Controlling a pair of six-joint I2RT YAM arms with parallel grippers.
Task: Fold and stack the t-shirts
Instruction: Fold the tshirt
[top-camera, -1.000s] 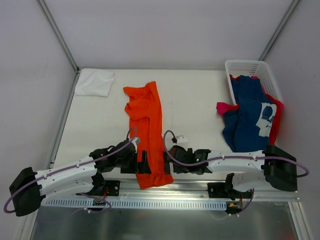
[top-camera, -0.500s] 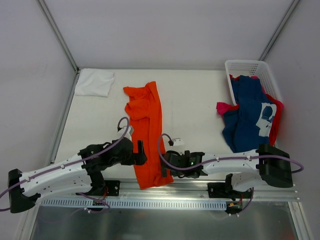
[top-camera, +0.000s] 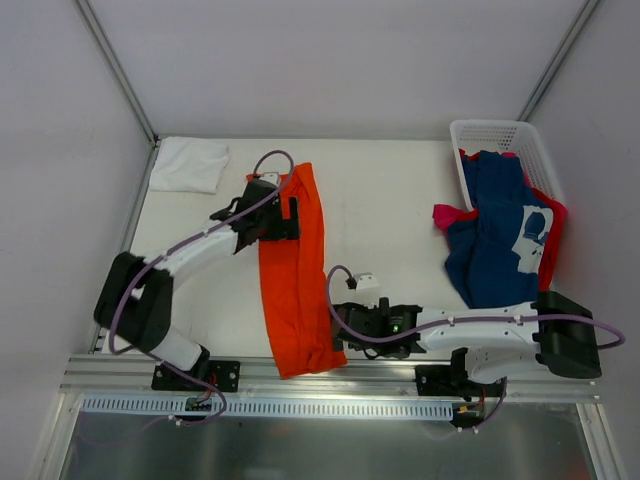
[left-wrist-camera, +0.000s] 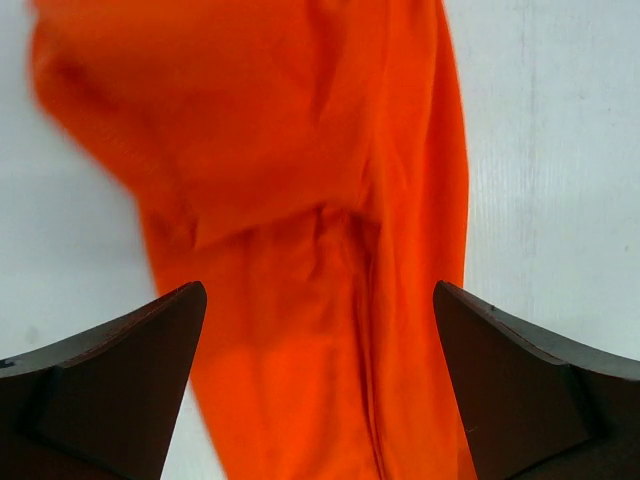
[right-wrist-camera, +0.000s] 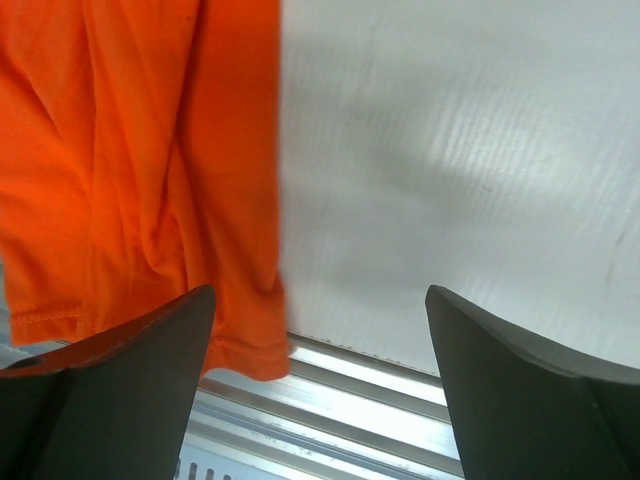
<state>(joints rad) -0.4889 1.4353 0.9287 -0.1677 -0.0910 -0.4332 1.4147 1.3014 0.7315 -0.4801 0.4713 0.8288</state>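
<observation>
The bright orange t-shirt (top-camera: 298, 290) lies as a long narrow strip from the table's far middle to the near edge, its hem hanging over the rail. My left gripper (top-camera: 291, 208) is open over the shirt's far end; in the left wrist view (left-wrist-camera: 320, 300) orange cloth (left-wrist-camera: 300, 200) fills the space between the jaws. My right gripper (top-camera: 341, 329) is open beside the shirt's near right edge; in the right wrist view (right-wrist-camera: 320, 300) the hem (right-wrist-camera: 240, 345) lies by the left finger. A folded white t-shirt (top-camera: 188, 164) lies far left. The navy t-shirt (top-camera: 497, 240) and the pink-red t-shirt (top-camera: 449, 214) spill from the basket.
A white lattice basket (top-camera: 495, 133) stands at the far right with shirts draped over its near side. The metal rail (top-camera: 400, 372) runs along the table's near edge and shows in the right wrist view (right-wrist-camera: 400, 400). Frame posts stand at the far corners.
My left arm has swung from the shirt's near end to its far end. The orange shirt's far part still lies bunched and folded over. My right gripper stays by the near hem.
</observation>
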